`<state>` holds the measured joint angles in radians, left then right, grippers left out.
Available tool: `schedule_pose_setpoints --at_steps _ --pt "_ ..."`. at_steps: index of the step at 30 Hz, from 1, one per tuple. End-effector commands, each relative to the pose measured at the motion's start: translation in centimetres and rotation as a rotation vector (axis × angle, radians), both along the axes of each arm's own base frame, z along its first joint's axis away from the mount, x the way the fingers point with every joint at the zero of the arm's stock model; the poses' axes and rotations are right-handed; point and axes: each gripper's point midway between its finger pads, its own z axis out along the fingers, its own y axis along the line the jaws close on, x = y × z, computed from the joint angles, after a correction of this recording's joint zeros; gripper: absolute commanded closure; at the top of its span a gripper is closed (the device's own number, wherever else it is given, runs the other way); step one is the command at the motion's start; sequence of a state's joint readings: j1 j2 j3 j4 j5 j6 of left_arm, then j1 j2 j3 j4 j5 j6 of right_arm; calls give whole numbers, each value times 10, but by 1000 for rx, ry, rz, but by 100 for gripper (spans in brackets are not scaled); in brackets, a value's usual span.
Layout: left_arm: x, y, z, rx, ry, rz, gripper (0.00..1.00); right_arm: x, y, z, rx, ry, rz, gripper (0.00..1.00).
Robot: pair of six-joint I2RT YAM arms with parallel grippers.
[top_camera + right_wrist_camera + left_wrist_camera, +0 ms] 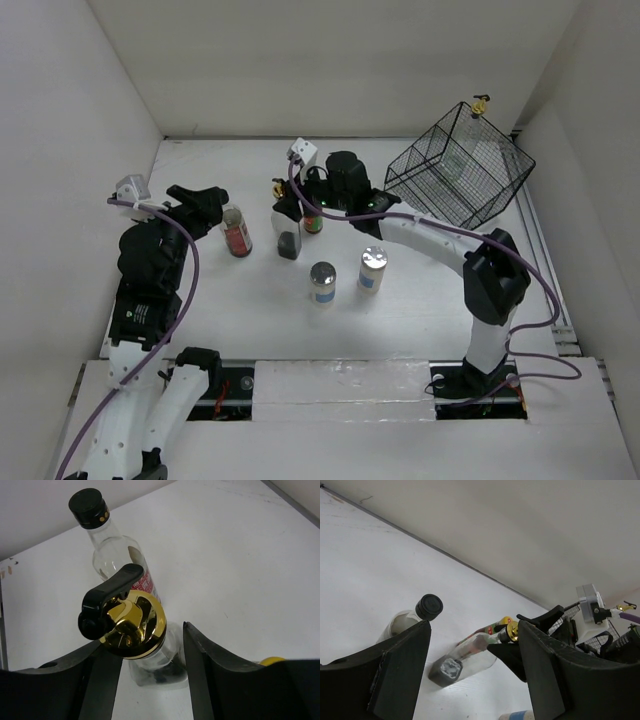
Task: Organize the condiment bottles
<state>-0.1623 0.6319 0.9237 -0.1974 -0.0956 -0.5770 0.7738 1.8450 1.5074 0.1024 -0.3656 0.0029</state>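
My right gripper (295, 203) (150, 642) is closing on the neck of a clear glass cruet (287, 238) (132, 625) with a gold spout, which stands on the table. A red-labelled sauce bottle (313, 221) with a yellow cap stands just right of it. To the cruet's left stands a black-capped clear glass bottle with a red label (237, 232) (116, 555). My left gripper (213, 207) (474, 627) is open beside this bottle, nothing between its fingers. Two silver-topped shakers (322, 283) (372, 268) stand nearer the arms. A second cruet (478, 106) stands in the basket.
The black wire basket (420, 165) sits at the back right near the wall. White walls close in the table on the left, back and right. The right arm reaches across from the front right, above the table behind the shakers.
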Motion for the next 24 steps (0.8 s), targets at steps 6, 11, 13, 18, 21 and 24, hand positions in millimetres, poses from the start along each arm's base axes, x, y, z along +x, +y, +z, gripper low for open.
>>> schedule_pose_setpoints --at_steps 6,11,13,18,21,24 --pt "1 -9 12 6 -65 -48 34 -2 21 58 184 -98 19 52" --pt "1 -10 7 7 -56 -58 34 -4 20 61 208 -96 17 73" --pt "1 -10 9 6 -65 -58 34 -3 20 60 215 -91 7 76" --pt "1 -12 10 6 -65 -68 35 -14 13 137 372 -150 18 79" --pt "-1 -12 12 4 -74 -68 35 -6 -9 205 466 -228 -46 79" --pt "-1 -13 14 3 -83 -77 35 0 -53 275 562 -309 -125 79"
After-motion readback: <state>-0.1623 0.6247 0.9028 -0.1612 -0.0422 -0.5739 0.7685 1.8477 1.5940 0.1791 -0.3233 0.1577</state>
